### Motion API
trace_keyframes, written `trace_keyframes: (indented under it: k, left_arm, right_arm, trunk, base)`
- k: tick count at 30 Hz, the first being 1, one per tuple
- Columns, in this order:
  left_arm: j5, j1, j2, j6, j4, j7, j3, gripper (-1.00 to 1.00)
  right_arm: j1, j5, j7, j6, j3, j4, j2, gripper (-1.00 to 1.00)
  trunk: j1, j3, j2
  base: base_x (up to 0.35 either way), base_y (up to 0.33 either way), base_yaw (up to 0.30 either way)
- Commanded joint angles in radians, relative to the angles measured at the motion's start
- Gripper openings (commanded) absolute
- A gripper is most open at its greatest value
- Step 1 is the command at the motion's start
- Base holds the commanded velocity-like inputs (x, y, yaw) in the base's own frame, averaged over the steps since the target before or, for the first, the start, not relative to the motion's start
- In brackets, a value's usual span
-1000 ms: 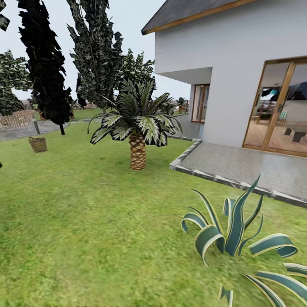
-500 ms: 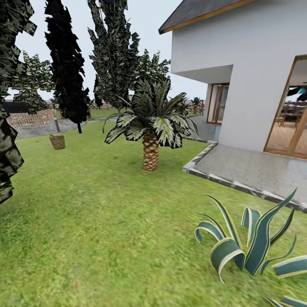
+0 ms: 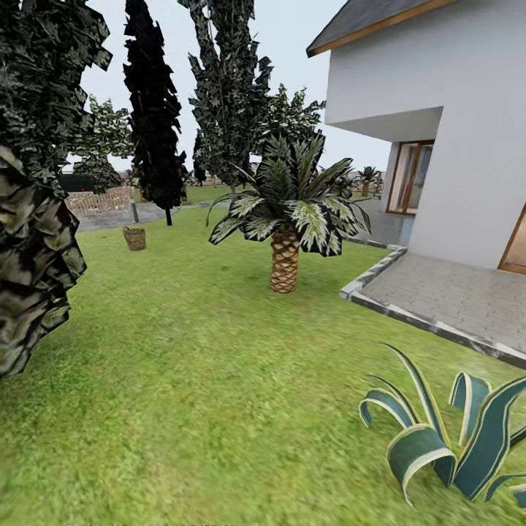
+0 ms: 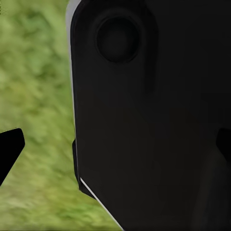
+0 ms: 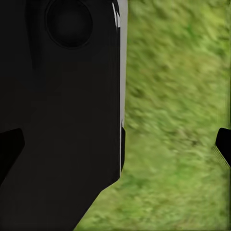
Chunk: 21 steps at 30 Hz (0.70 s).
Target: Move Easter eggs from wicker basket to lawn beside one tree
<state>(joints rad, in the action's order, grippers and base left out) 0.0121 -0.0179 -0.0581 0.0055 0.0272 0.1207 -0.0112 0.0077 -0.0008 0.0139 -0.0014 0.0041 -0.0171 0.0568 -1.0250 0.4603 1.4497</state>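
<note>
The wicker basket (image 3: 134,238) stands on the lawn (image 3: 190,380) at upper left (far off), both claws spread, holding nothing.

Black robot body panel (image 4: 154,120) blocks most of view; blurred lawn (image 4: 33,86) beside it.
</note>
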Motion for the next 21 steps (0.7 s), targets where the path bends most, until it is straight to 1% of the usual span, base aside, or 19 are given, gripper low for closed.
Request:
trace_keyframes:
  k: [1,21]
  left_arm:
    - [0.001,-0.001,0.000,0.001,0.002,0.004,-0.001,1.00]
    - [0.001,-0.001,0.000,0.001,0.002,0.002,-0.001,1.00]
  right_arm:
    - [0.000,0.000,0.001,0.000,0.001,0.000,0.000,1.00]
    - [0.000,-0.001,0.001,-0.001,-0.001,0.000,0.000,1.00]
  trunk:
    - [0.000,0.001,0.000]
    - [0.000,0.001,0.000]
  base:
    - [0.000,0.000,0.275]
    - [0.000,0.000,0.279]
